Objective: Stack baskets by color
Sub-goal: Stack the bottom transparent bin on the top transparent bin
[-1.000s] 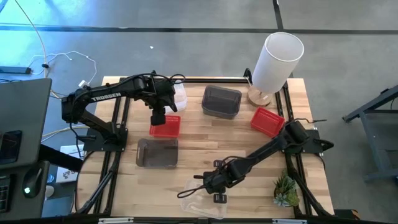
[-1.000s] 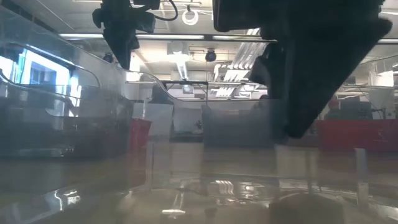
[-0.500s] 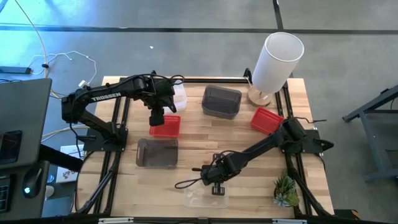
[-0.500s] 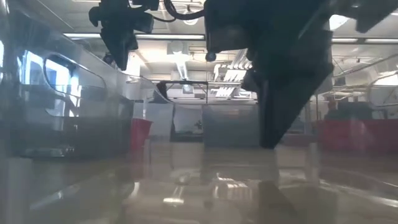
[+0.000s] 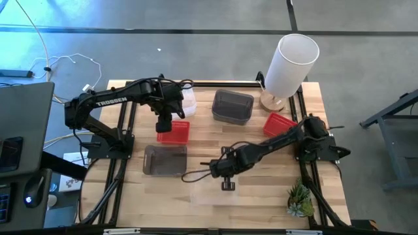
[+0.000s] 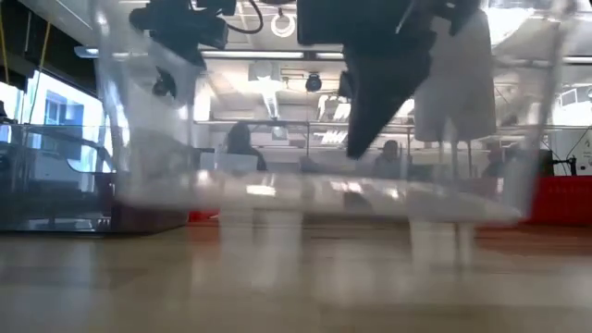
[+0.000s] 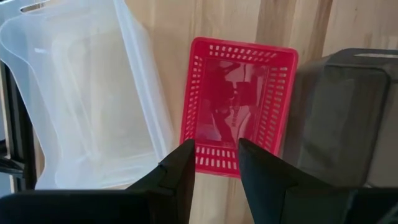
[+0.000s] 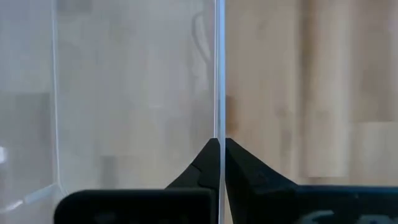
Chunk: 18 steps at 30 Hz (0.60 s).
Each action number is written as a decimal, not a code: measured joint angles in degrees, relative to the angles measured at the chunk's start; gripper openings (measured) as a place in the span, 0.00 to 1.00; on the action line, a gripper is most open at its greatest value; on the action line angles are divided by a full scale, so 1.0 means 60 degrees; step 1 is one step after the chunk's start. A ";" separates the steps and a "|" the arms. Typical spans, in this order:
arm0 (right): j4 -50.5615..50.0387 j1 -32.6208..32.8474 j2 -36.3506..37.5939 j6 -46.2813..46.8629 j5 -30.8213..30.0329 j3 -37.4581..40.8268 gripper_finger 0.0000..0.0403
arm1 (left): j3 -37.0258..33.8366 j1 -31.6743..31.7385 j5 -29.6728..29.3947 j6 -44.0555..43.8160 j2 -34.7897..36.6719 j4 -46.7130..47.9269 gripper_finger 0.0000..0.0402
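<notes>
My right gripper (image 8: 221, 149) is shut on a clear basket (image 6: 314, 185), which hangs above the table's near middle. My left gripper (image 7: 216, 155) hovers open over a red mesh basket (image 7: 239, 118), touching nothing; that basket rests on its base (image 5: 174, 132). Beside it stand a clear basket (image 7: 81, 99) and a dark grey basket (image 7: 348, 118). In the high view my right gripper (image 5: 227, 186) is near the table's middle and my left gripper (image 5: 164, 126) is at far left. My right gripper pinches one thin upright wall of the clear basket (image 8: 219, 93) between its two fingers, one finger on each side of the wall. The fingers come from above, slanting down. The basket hangs below them, its base (image 6: 314, 208) clear of the table.
A dark grey basket (image 5: 232, 106) stands at far centre, another (image 5: 164, 160) at near left. A second red basket (image 5: 279, 125) lies at right. A tall white cylinder (image 5: 287, 62) stands at the far right corner and a small plant (image 5: 300, 201) at near right.
My right gripper has moved from the table's near edge toward the far edge and up, taking the clear basket with it. The basket, which stood on the table, now hangs clear of it.
</notes>
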<state>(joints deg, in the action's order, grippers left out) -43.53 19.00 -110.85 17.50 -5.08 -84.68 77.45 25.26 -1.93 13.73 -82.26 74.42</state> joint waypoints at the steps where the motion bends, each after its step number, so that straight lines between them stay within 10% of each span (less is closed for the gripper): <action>1: -0.0055 -0.0062 0.0121 -0.0135 -0.0161 0.0000 0.00 | 0.0000 0.0000 0.0000 0.0057 0.0011 -0.0006 0.26; 18: -0.0795 -0.1539 0.1149 -0.2122 -0.1265 0.0000 0.00 | 0.0000 0.0566 0.1106 0.0024 0.1355 -0.0248 0.26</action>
<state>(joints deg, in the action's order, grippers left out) -48.30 9.77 -103.95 4.77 -12.67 -84.68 77.45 28.65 4.70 13.88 -74.13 72.93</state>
